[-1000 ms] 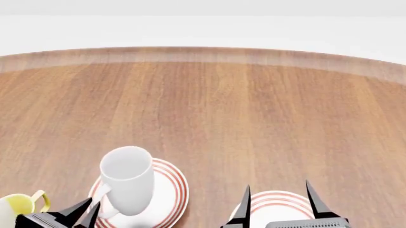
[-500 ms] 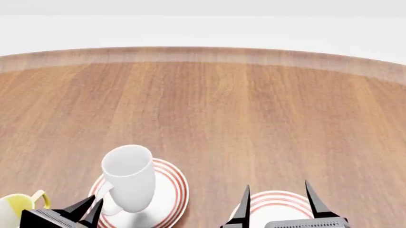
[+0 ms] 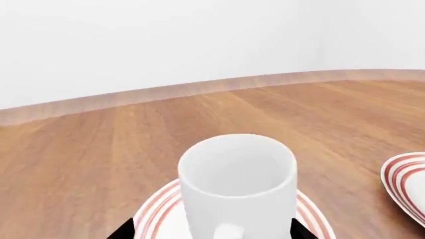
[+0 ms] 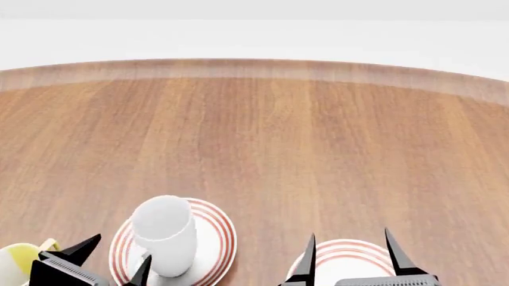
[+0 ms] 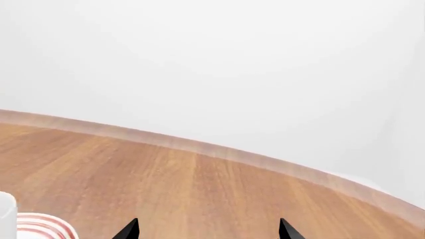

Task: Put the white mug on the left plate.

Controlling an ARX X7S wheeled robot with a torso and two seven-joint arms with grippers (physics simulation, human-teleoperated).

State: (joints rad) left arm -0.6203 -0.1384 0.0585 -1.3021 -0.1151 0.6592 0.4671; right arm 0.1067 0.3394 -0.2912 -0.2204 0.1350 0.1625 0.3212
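The white mug [image 4: 163, 231] stands upright on the left plate [image 4: 214, 235], a white plate with red rings. In the left wrist view the mug [image 3: 238, 184] fills the middle on the plate [image 3: 154, 216], its handle facing the camera. My left gripper [image 4: 113, 257] is open just in front of the mug on the handle side. Its two black fingertips stand wide apart on either side of the mug, and I cannot tell whether they touch it. It also shows in the left wrist view [image 3: 212, 234]. My right gripper [image 4: 347, 238] is open and empty above the right plate [image 4: 350, 253].
A small white mug with yellow inside [image 4: 16, 262] sits at the near left beside my left gripper. The right plate's rim shows in the left wrist view [image 3: 405, 184]. The round wooden table [image 4: 254, 68] stretches far ahead.
The white mug came down from a tilt and now stands upright on the left plate. My left gripper's fingers have spread apart and let go of the handle. The right arm has not moved.
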